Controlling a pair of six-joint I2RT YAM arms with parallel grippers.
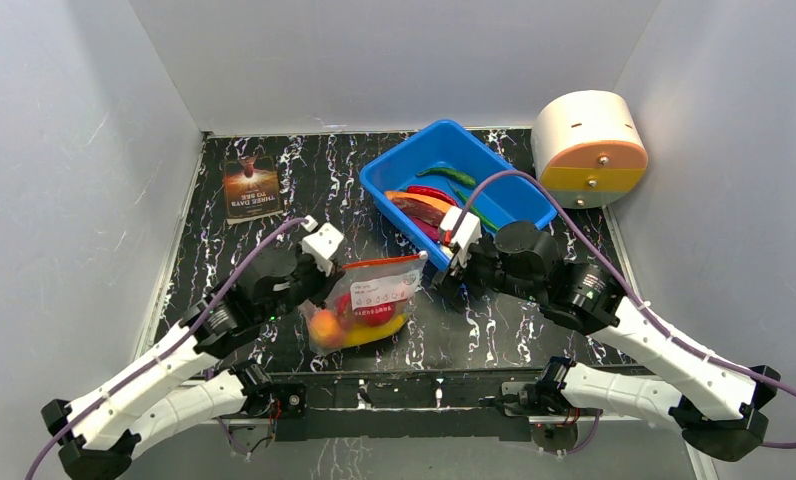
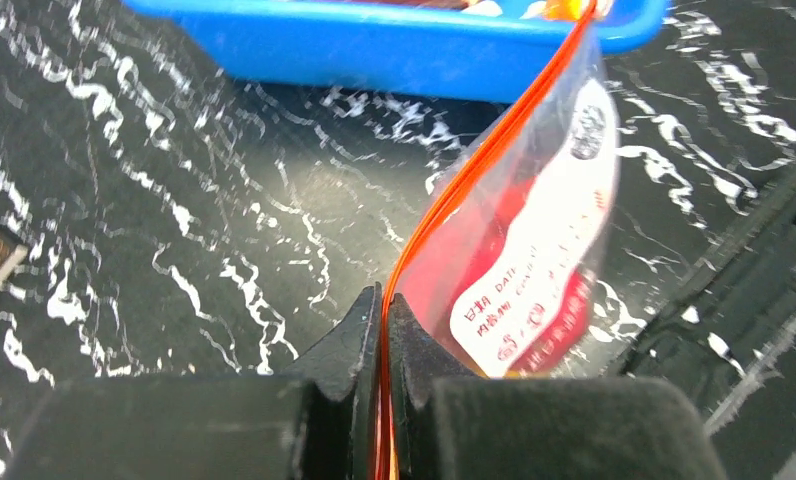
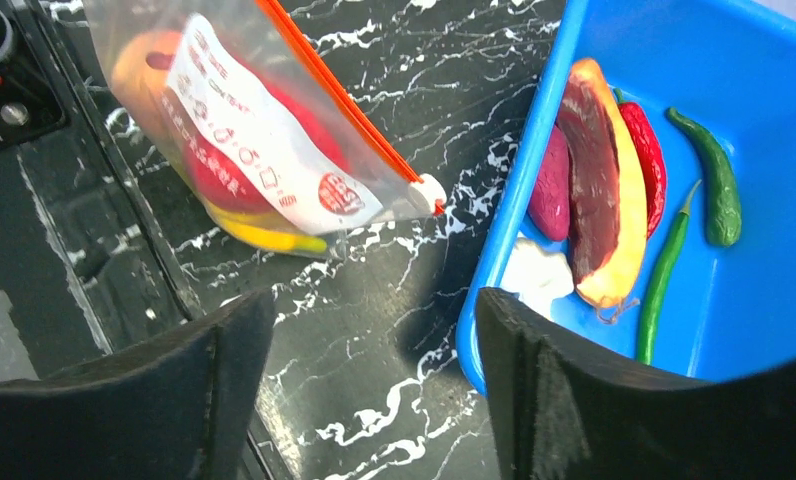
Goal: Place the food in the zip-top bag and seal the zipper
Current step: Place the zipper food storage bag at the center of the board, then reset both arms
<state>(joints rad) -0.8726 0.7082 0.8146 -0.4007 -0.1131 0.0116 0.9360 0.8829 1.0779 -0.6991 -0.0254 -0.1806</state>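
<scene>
Two grippers, two different states. The left gripper [image 2: 382, 310] is clamped on the zipper [image 2: 474, 170] at the bag's left end. In the left wrist view its fingers [image 2: 349, 340] are pressed together, with the orange strip running straight out from between them.

The right gripper [image 3: 374, 305] is spread wide with nothing in it. It hovers over the table [image 1: 304, 170] just past the zipper's other end, where a small white slider [image 3: 431, 190] sits. That puts it between the bag [image 1: 369, 300] and the tub [image 1: 444, 140].

The bag is near the front of the table between the two arms, with its mouth edge toward the back. The food [image 1: 374, 315] inside shows up as something yellow along the bottom, something red in the middle and something orange in the left corner. A white label hides part of it. In both wrist views the zipper looks like a single line, but it's hard to tell if it's shut all the way along.

The tub is at the back right and holds a red chili [image 3: 644, 150] and green chilies [image 3: 714, 180]. A brown card [image 1: 251, 188] lies at the back left, well apart from everything.
</scene>
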